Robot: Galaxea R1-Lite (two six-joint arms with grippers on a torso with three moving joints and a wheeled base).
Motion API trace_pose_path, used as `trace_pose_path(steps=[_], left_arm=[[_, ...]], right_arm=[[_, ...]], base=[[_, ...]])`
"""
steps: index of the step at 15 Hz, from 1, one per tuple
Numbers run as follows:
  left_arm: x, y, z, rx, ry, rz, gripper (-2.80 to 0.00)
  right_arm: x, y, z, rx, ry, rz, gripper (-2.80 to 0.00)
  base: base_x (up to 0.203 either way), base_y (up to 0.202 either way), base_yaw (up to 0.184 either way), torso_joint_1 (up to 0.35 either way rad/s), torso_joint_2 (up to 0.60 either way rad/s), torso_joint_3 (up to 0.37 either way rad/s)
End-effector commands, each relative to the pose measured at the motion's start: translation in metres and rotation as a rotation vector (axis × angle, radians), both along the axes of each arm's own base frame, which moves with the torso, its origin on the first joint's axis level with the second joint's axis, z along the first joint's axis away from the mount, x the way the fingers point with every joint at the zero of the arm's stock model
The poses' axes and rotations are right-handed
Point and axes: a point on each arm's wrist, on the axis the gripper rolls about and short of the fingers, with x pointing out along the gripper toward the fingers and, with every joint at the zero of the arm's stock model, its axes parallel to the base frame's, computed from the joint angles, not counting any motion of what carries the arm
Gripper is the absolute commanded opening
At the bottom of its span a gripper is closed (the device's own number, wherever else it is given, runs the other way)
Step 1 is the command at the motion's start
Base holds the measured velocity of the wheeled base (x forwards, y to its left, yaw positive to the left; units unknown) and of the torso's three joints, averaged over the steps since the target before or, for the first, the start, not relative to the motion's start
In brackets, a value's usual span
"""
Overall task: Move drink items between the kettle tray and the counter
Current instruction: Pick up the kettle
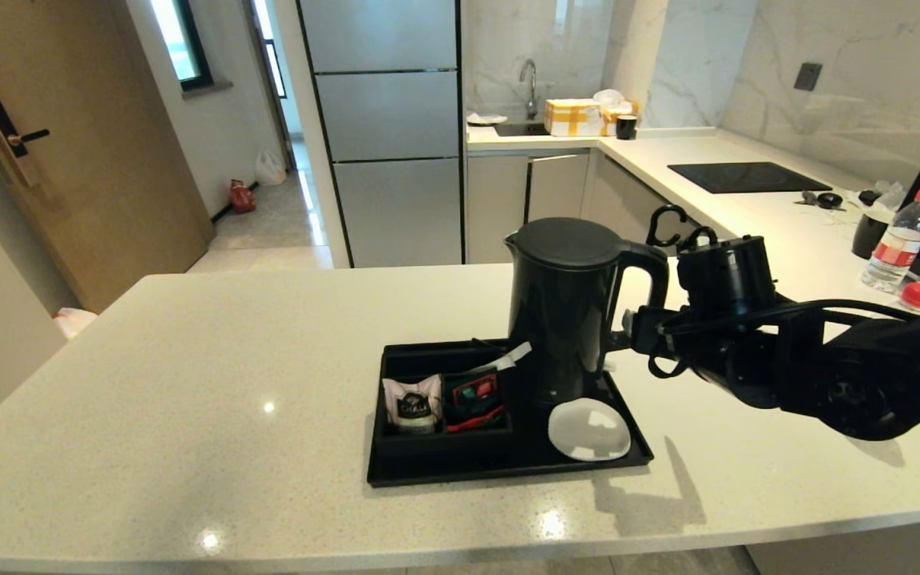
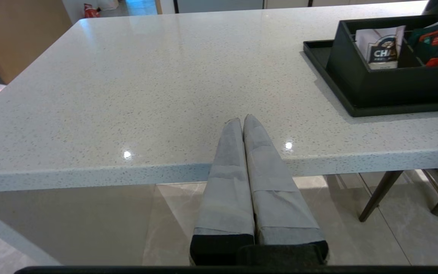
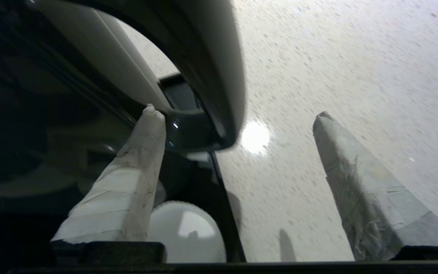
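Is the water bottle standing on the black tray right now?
No, the water bottle stands on the counter far from the tray.

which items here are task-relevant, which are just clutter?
Job: kettle, kettle tray, sachet, water bottle, counter, right gripper with jaws open astride the kettle handle.
Clutter: red-and-green packets, hob, yellow-taped box.

I see a shiny black kettle (image 1: 568,307) on my glossy speckled stone table (image 1: 188,383); fingers (image 3: 127,190) wrapped in rough grey tape.
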Motion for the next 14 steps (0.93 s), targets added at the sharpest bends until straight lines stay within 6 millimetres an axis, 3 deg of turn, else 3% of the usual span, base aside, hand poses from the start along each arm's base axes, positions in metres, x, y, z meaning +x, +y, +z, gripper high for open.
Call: trace_pose_path(steps=[1, 4, 9, 14], left_arm=[[0.0, 0.0, 0.0, 0.0, 0.0, 0.0, -2.8], [0.0, 0.0, 0.0, 0.0, -0.001, 0.0, -2.8], [0.0, 0.0, 0.0, 0.0, -0.001, 0.0, -2.8], [0.0, 0.0, 0.0, 0.0, -0.001, 0.0, -2.8]], right_arm=[[0.007, 0.004, -0.011, -0.006, 0.002, 0.001, 0.0], [0.02, 0.005, -0.017, -0.035, -0.058, 0.006, 0.0], [0.038, -0.011, -0.017, -0.109, -0.218, -0.012, 0.0], [0.049, -0.023, -0.027, -0.096, -0.211, 0.003, 0.0]], base=[[0.0, 0.0, 0.0, 0.0, 0.0, 0.0], [0.0, 0.0, 0.0, 0.0, 0.0, 0.0], [0.0, 0.0, 0.0, 0.0, 0.0, 0.0], [0.0, 0.0, 0.0, 0.0, 0.0, 0.0]])
